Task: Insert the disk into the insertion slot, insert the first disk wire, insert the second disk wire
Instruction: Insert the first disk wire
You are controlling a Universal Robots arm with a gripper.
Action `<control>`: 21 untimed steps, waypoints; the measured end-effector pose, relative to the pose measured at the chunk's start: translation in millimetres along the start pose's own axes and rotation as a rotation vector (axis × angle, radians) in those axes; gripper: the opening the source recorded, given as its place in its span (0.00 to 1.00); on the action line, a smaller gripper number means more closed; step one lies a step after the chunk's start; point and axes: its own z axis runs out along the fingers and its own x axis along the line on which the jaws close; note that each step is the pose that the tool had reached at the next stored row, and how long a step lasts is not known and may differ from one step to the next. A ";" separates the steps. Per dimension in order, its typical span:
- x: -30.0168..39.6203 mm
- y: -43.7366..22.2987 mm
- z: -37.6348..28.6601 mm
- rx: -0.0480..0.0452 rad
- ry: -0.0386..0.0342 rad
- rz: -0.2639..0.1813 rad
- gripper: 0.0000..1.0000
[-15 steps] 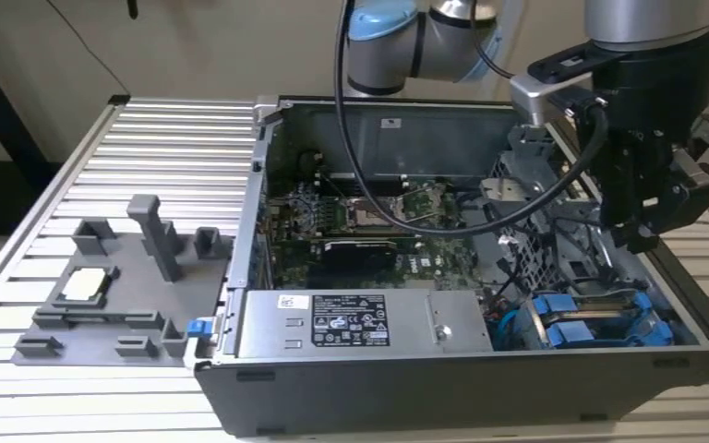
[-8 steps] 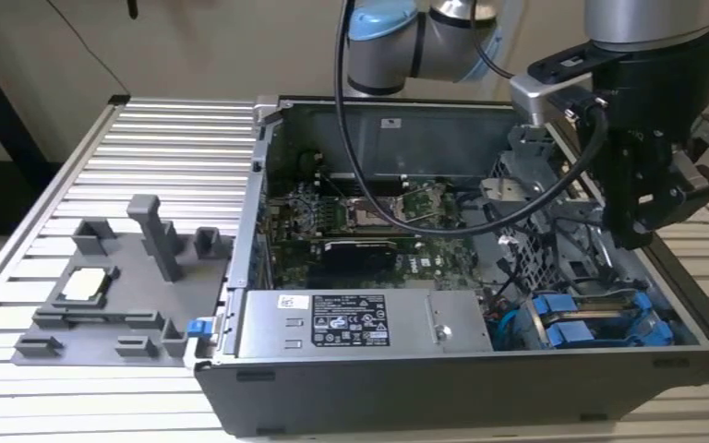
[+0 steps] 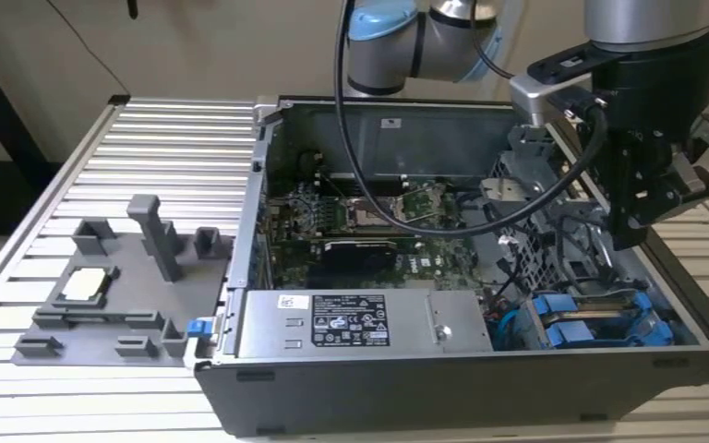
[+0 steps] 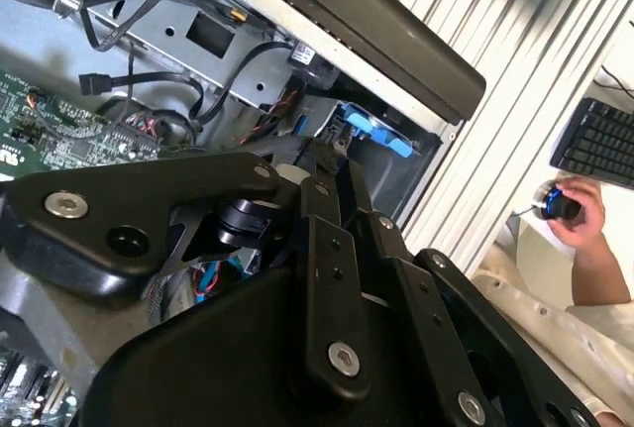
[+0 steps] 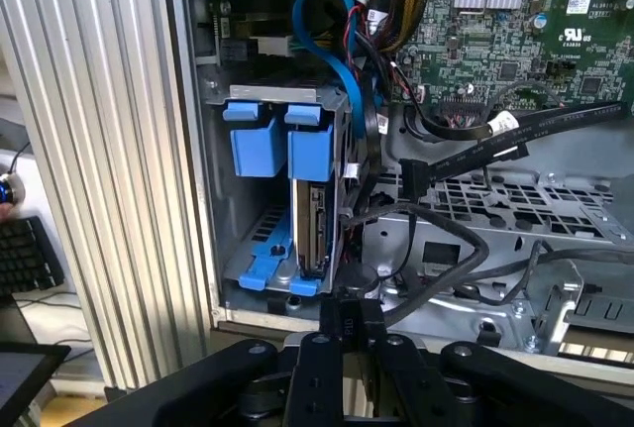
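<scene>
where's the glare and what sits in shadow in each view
Exterior view: even light, case interior shaded. Second wrist view: table washed out towards the bright corner. First wrist view: table bright, disk dimmer inside the slot.

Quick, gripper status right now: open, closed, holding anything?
Gripper: looks closed; most likely it pinches something.

Disk [image 5: 315, 221]: silver-grey, bright blue carrier. Insertion slot [image 5: 260, 236]: dark grey, blue tabs. Exterior view: green board [image 3: 373, 217] at 10 o'clock of slot. Grey box [image 3: 453, 323], white-black label. Table [image 3: 170, 129] ribbed silver.
</scene>
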 end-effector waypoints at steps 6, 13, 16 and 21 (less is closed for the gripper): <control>0.0 0.0 0.2 0.0000 -0.0001 0.000 0.19; 8.0 -7.2 4.7 -0.0547 -0.0042 -0.010 0.19; 13.9 -9.4 6.8 -0.0785 -0.0063 -0.014 0.19; 23.2 -13.6 10.4 -0.1094 -0.0119 -0.018 0.19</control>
